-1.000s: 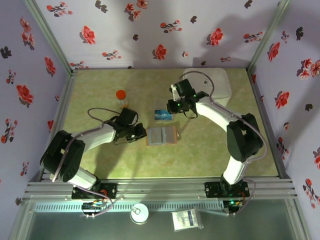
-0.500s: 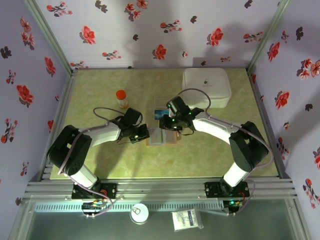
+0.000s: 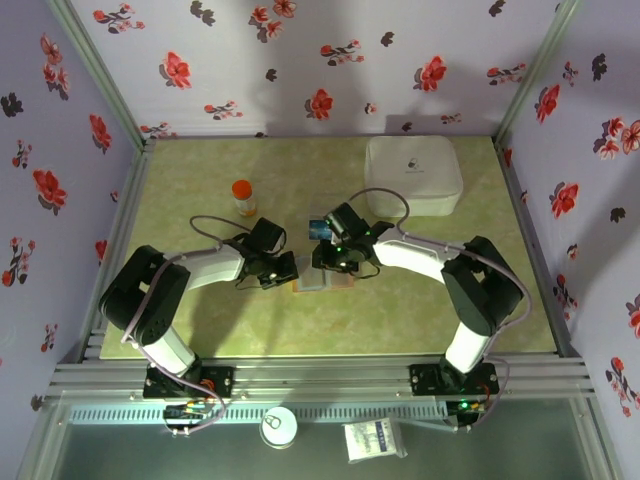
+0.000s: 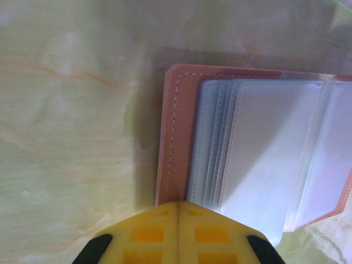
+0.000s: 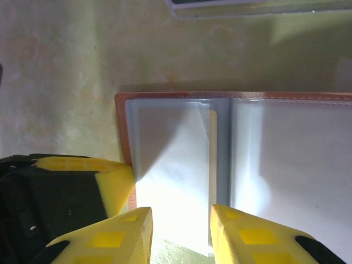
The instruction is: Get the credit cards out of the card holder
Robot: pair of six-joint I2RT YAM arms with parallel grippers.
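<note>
1. Pins card holder (image 4: 170,137), centre frame on counter (image 4: 66,110), with left claw (image 4: 177,208) pressed together.
2. Hovers right claw (image 5: 181,225) apart over clear sleeves (image 5: 165,154).
3. Expect light, stiff, slick credit cards (image 5: 213,120); pinch an exposed edge.

robot lab booth, floral walls (image 3: 300,60), aluminium frame (image 3: 320,377) (tabletop rig)

A tan card holder (image 5: 275,159) lies open and flat in the middle of the table (image 3: 200,320), cloudy plastic sleeves facing up. One blue card (image 3: 319,226) lies just beyond its far edge.
</note>
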